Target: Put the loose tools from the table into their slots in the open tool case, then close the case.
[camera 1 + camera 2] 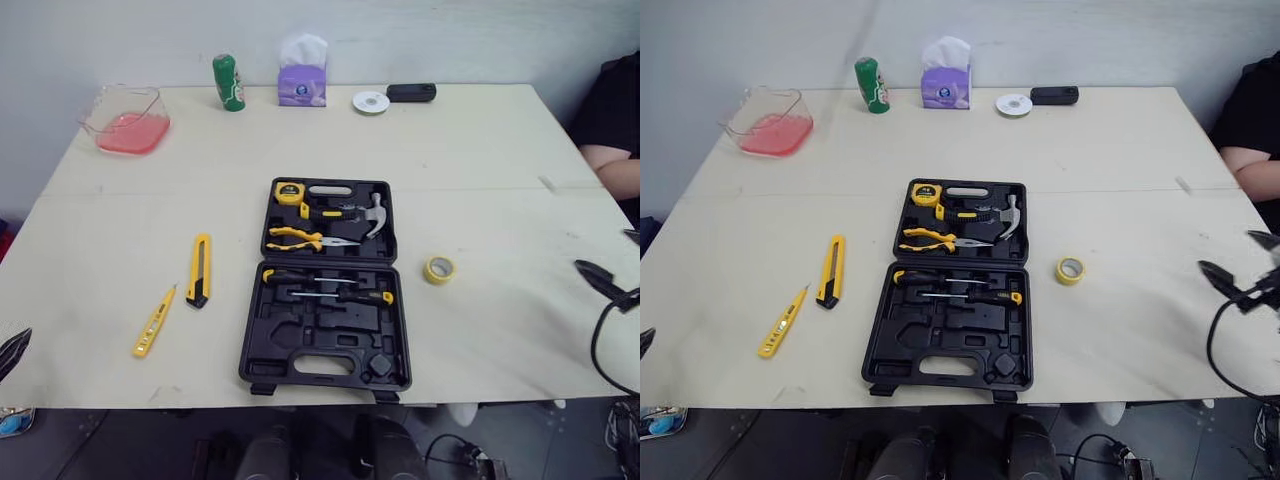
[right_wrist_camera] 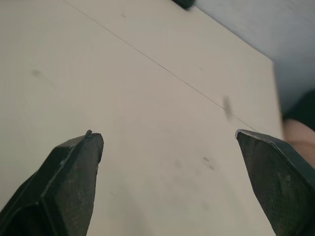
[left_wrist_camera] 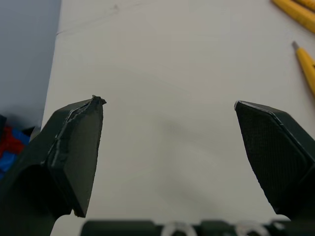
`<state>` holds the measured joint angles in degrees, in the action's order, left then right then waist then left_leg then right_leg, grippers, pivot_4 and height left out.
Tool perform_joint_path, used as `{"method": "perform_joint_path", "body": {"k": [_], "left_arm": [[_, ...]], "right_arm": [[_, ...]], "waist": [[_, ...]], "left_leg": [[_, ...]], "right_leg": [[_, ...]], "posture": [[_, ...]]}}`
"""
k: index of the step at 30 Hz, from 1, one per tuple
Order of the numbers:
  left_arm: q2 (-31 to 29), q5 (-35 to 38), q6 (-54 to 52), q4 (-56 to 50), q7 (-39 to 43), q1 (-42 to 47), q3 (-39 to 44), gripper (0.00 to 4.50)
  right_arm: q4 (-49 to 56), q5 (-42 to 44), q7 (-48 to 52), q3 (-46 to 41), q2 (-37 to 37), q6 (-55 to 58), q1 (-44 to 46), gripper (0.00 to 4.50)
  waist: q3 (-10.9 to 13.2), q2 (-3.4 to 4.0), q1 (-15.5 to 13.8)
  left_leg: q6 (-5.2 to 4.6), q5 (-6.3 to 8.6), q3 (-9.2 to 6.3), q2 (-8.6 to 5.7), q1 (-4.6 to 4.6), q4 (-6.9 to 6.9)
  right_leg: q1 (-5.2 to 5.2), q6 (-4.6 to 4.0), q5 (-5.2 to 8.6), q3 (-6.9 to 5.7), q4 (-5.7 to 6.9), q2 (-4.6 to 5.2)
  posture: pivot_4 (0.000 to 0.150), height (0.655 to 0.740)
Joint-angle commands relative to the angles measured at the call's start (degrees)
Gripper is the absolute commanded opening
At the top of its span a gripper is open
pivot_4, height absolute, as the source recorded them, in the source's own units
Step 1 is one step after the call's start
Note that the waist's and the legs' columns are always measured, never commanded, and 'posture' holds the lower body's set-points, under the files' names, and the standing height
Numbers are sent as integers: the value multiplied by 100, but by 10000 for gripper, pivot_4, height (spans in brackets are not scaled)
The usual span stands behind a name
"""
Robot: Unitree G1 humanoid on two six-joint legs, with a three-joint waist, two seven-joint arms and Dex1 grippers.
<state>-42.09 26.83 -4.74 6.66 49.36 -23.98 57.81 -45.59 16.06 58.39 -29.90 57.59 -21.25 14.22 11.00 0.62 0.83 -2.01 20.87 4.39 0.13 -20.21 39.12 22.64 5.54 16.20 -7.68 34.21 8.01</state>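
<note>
The open black tool case [image 1: 325, 285] lies at the table's middle. Its far half holds a tape measure [image 1: 289, 192], a hammer [image 1: 372, 213] and pliers [image 1: 300, 238]; its near half holds two screwdrivers [image 1: 335, 288] beside vacant slots. Left of the case lie a yellow-and-black utility knife [image 1: 199, 270] and a yellow tester pen [image 1: 153, 322]. A yellow tape roll [image 1: 438, 269] sits to the case's right. My left gripper [image 3: 170, 105] is open over bare table by the near left edge. My right gripper [image 1: 612, 255] is open near the right edge, holding nothing.
Along the far edge stand a clear dish with pink contents [image 1: 128, 120], a green can [image 1: 229, 82], a purple tissue pack [image 1: 302, 72], a white disc [image 1: 371, 101] and a black device [image 1: 411, 92]. A person's arm [image 1: 612, 165] rests at the right side.
</note>
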Motion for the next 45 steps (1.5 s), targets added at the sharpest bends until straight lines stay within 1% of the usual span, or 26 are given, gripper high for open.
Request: {"method": "perform_joint_path", "body": {"k": [1, 6, 10, 13, 16, 20, 24, 26, 28, 31, 34, 36, 38, 40, 42, 43, 45], "left_arm": [[106, 114, 99, -39, -145, -147, 250, 45000], [179, 213, -31, -267, -192, -222, 167, 45000], [101, 274, -190, -657, -218, -163, 40, 45000], [162, 314, -289, -826, -294, -114, -47, 45000], [225, 377, -500, -1037, -302, -184, -175, 45000], [195, 541, -892, -1368, -375, -190, -171, 45000], [-70, 752, -1674, -1962, -716, 91, -392, 45000], [-157, 745, -1932, -2189, -796, 111, -483, 45000], [-416, 543, -2401, -2540, -1216, 297, -739, 45000], [-615, 829, -3378, -3077, -1764, 647, -958, 45000], [-749, 977, -4366, -3666, -2178, 766, -1191, 45000], [-654, 1192, -5334, -3943, -2776, 1025, -1196, 45000], [-540, 1453, -6215, -4176, -3179, 1312, -1163, 45000], [-504, 1578, -6586, -4447, -3272, 1431, -1284, 45000], [-551, 1529, -6762, -4693, -3315, 1419, -1470, 45000], [-485, 1563, -7053, -4744, -3412, 1466, -1492, 45000], [-138, 1489, -7554, -4862, -3809, 1654, -1647, 45000]], "right_arm": [[-558, -49, -114, -122, 180, -480, -30, 44725], [-746, -87, -109, 68, 96, -807, 69, 44725], [-560, -18, -82, 245, -47, -639, 269, 44725], [-452, -41, -186, 350, -170, -554, 442, 44725], [58, 80, -127, 492, -403, -304, 540, 44725], [1125, 550, -1, 526, -821, 384, 423, 44725], [2557, 1462, 624, 703, -1215, 1118, 338, 44725], [2943, 1653, 713, 721, -1277, 1406, 303, 44725], [3560, 1962, 1045, 953, -1312, 1814, 226, 44725], [4071, 2105, 1260, 1174, -1470, 1888, 306, 44725], [4406, 2109, 1517, 1439, -1682, 1752, 463, 44725], [4642, 2155, 1638, 1612, -1805, 1807, 511, 44725], [4841, 2180, 1677, 1755, -1939, 1851, 541, 44725], [5009, 2243, 1698, 1851, -2058, 1903, 573, 44725], [5130, 2298, 1712, 1924, -2116, 1991, 583, 44725], [5168, 2317, 1781, 1965, -2137, 1970, 601, 44725], [5251, 2422, 1823, 2027, -2224, 2026, 665, 44725]], "waist": [[0, -1, 55], [1, 4, 91], [1, 4, 90], [1, 5, 87], [1, 9, 84], [1, 9, 75], [1, 8, 43], [1, 9, 22], [1, 9, 0], [0, 6, -56], [0, 7, -59], [0, 7, -56], [0, 7, -63], [1, 6, -72], [0, 5, -74], [0, 4, -75], [0, 5, -76]], "left_leg": [[0, 1, 0, 0, 0, 0], [5, 5, 0, 2, 2, -1], [6, 5, 0, 3, 3, -1], [6, 5, 0, 3, 3, -1], [6, 5, 0, 3, 2, -1], [5, 5, 0, 3, 1, -1], [3, 3, -2, 4, 1, 0], [0, 0, -3, -1, 2, 1], [-1, 0, -2, -3, 1, 1], [0, 0, -4, 0, 0, 0], [-1, 0, -4, -3, 0, 1], [0, 1, -3, -3, 0, 1], [2, 0, -4, 1, -1, 0], [5, -1, -4, 2, 0, 0], [5, -2, -4, 1, -1, 2], [5, -2, -4, -2, 0, 2], [5, -2, -4, -2, 0, 5]], "right_leg": [[-1, 0, 0, 0, 0, 2], [0, 0, 0, 3, 2, 4], [0, -1, 0, 6, 3, 4], [1, -1, 0, 6, 3, 4], [1, -1, 0, 5, 3, 4], [1, 0, 0, 5, 6, 3], [-1, 0, 0, 4, 19, 2], [0, 0, 0, 5, 25, 8], [0, 1, -1, 6, 34, 9], [0, 1, -1, 6, 33, 4], [-2, 2, -1, 8, 33, 4], [0, 3, -1, 10, 32, 1], [1, 2, -1, 9, 32, -5], [0, 2, -1, 10, 33, -12], [0, 2, -1, 11, 34, -12], [-1, 2, -1, 12, 34, -12], [-2, 2, -1, 13, 34, -13]], "posture": [[1500, 7400], [1500, 7400], [1500, 7400], [1500, 7400], [1500, 7400], [1500, 7400], [1500, 7400], [1500, 7400], [1500, 7400], [1500, 7400], [1500, 7400], [1500, 7400], [1500, 7400], [1500, 7400], [1500, 7400], [1500, 7400], [1500, 7400]]}}
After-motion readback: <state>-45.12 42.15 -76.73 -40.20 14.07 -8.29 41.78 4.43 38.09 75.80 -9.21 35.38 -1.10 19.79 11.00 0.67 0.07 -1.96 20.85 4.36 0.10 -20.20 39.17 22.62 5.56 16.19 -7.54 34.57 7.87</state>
